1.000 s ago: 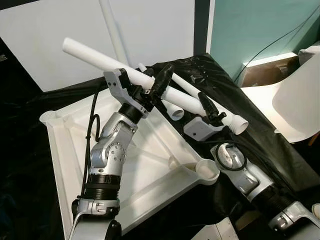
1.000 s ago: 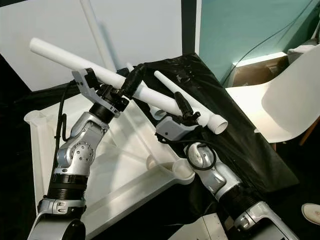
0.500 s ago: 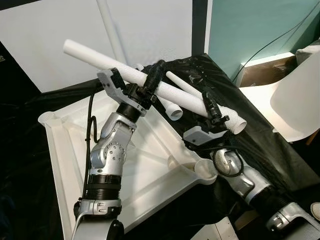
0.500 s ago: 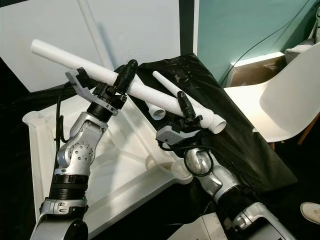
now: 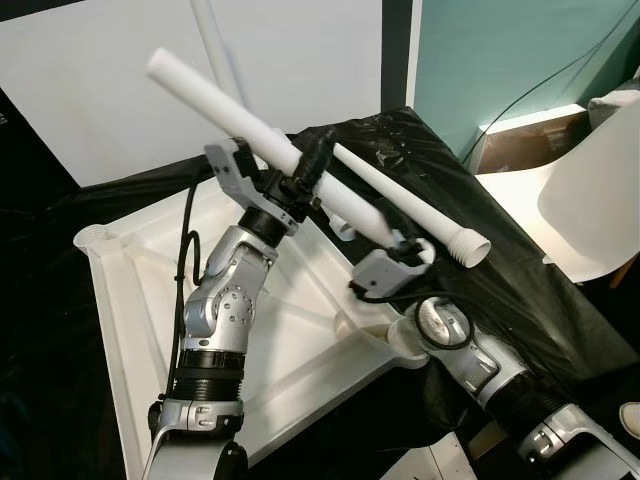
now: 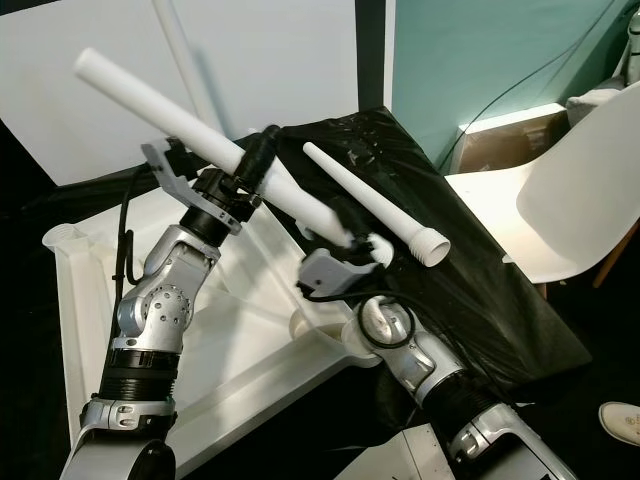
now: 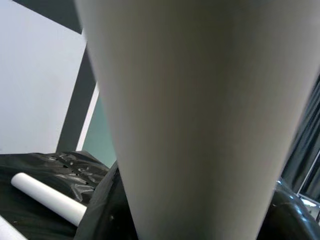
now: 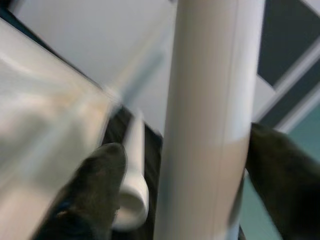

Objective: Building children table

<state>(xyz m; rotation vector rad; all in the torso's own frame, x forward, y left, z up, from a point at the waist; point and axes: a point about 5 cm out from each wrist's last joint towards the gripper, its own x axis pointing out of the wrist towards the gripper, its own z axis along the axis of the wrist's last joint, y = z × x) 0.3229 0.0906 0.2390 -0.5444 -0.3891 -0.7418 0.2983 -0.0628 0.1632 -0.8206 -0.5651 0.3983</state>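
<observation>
- Table leg (image 5: 255, 128), a long white tapered tube, is held up in the air above the upturned white tabletop (image 5: 130, 300), slanting from high on the robot's left down toward the right.
- Left gripper (image 5: 305, 172) has its black fingers closed round the leg near mid-length; the left wrist view shows the tube close against the lens with dark fingers on either side.
- Right gripper (image 5: 392, 238) sits at the leg's lower end; the right wrist view shows a white tube between its two dark fingers (image 8: 97, 185), though whether they pinch it or merely straddle it I cannot tell.
- A second leg (image 5: 410, 208) lies on black plastic sheeting (image 5: 520, 270) just beside, its flared open end toward the right.
- Judged by looks, the leg is light, rigid, smooth and probably slippery; a mid-length hold balances it, with the other gripper steadying the end that must enter a corner socket (image 5: 405, 340).
- White wall panels (image 5: 100, 80) stand behind, and a white chair (image 5: 590, 210) to the right.
</observation>
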